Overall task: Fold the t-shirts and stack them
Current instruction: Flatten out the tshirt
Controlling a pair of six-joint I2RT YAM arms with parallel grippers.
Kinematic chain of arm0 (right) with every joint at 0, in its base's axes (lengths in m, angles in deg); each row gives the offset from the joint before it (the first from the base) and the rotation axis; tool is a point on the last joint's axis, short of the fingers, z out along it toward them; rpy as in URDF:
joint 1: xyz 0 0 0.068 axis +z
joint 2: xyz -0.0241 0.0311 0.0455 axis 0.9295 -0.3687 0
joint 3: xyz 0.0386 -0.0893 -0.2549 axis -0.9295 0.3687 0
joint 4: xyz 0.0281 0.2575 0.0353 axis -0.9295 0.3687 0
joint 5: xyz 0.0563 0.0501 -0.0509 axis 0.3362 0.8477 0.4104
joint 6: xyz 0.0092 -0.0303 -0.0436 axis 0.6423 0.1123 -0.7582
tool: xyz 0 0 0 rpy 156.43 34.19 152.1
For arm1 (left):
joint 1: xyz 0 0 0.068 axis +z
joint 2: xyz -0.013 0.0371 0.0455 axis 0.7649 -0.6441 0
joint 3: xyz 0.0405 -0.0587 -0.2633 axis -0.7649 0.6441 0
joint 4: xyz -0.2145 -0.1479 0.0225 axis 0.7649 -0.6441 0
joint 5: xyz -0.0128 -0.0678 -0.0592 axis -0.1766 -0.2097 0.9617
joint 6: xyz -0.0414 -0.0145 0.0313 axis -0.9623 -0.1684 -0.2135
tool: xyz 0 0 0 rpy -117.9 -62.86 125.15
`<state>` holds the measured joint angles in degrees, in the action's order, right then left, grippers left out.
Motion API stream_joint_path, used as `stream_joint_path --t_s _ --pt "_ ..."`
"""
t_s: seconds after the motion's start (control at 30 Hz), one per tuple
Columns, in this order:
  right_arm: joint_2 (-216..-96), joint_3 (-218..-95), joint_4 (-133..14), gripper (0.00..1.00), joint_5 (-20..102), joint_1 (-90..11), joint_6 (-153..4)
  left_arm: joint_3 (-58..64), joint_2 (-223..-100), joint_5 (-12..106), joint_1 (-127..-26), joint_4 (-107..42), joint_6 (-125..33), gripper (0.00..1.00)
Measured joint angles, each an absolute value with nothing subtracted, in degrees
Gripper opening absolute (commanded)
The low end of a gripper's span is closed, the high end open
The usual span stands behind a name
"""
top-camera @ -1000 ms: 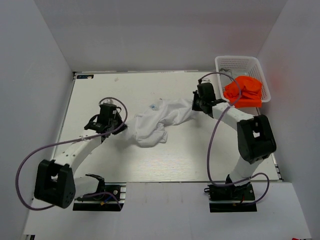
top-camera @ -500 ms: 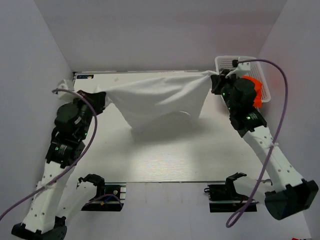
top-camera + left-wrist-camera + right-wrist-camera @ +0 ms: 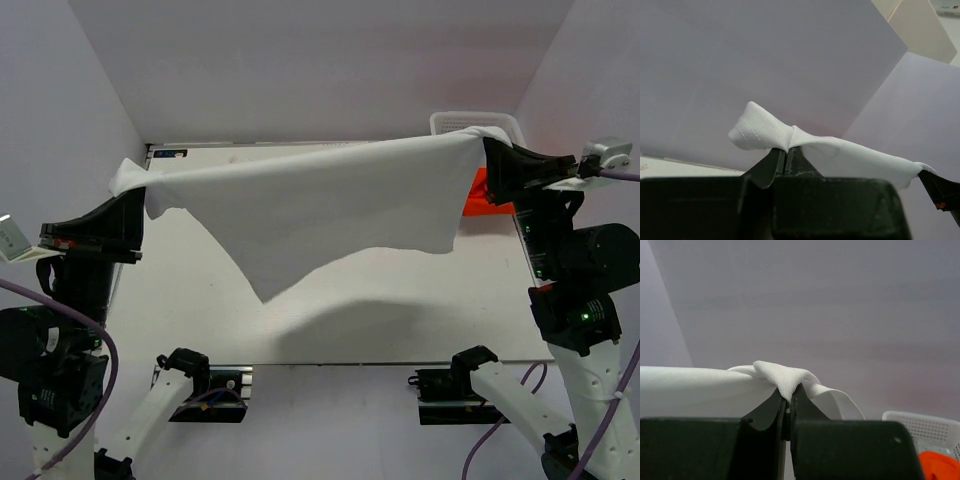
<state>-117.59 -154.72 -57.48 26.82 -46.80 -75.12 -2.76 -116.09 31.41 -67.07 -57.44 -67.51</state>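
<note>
A white t-shirt (image 3: 320, 205) hangs stretched wide in the air above the table, held by both arms raised high. My left gripper (image 3: 138, 188) is shut on its left corner; the pinched cloth (image 3: 765, 134) bunches over the fingertips in the left wrist view. At the right end, my right gripper (image 3: 488, 152) is shut on the other corner, the cloth (image 3: 782, 376) folded over its tips. The shirt's lower edge droops to a point at the middle left. An orange t-shirt (image 3: 478, 195) lies in the basket, mostly hidden behind the white one. No grey shirt is in view.
A white lattice basket (image 3: 450, 122) stands at the table's back right corner, its rim also in the right wrist view (image 3: 920, 422). White walls enclose the table (image 3: 400, 320) on three sides. Purple cables trail from both arms.
Both arms have risen and swung outward, lifting the white t-shirt off the table and pulling it from a crumpled heap into a wide taut sheet.
</note>
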Motion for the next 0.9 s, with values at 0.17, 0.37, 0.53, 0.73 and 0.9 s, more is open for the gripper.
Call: stream_joint_path --t_s 0.17,0.37,0.53,0.73,0.9 --pt "-118.3 -154.0 -59.1 0.0 29.9 -46.8 -75.9 -3.8 -118.7 31.5 -66.9 -57.5 -67.2 0.0" --pt "-131.3 -153.1 -61.7 0.0 28.8 -46.9 -75.4 -0.9 -128.4 22.4 -66.9 -57.1 -68.2 0.04" --pt "-151.1 -152.6 -63.6 0.01 29.7 -47.4 -72.4 2.0 -147.2 10.5 -66.8 -63.5 -74.2 0.53" --pt "-176.3 -152.4 -61.0 0.9 35.6 -48.8 -68.3 3.2 -176.1 4.9 -64.9 -78.8 -84.1 1.0" --pt "-181.8 -153.9 -56.0 0.9 38.6 -49.0 -67.4 3.0 -182.2 4.4 -63.7 -87.8 -86.7 1.0"
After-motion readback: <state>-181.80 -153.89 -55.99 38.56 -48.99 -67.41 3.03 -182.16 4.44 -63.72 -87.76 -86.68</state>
